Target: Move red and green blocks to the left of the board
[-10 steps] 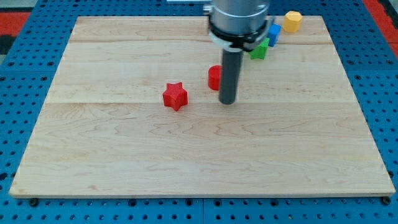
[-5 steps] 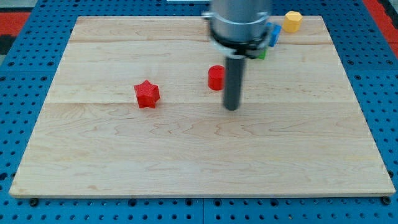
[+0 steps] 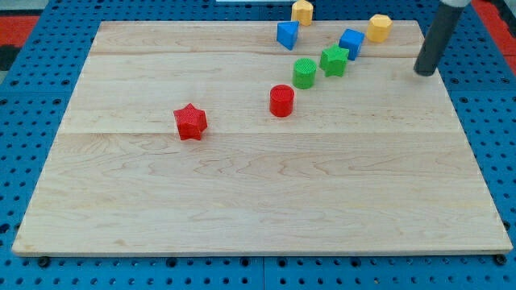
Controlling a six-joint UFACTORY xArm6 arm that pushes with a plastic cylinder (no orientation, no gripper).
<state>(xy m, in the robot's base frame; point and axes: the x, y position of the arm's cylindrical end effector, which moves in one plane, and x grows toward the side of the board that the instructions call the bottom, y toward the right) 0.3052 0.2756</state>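
A red star block lies left of the board's middle. A red cylinder stands near the middle, toward the view's top. A green cylinder and a green block of unclear shape sit up and right of it. My tip is at the view's upper right, well right of the green blocks and touching none.
Two blue blocks and two yellow blocks sit along the board's top edge. The wooden board lies on a blue pegboard surface.
My tip has swung from the board's middle, beside the red cylinder, to the upper right. The red star moved left earlier and now rests still. The arm no longer hides the top blocks.
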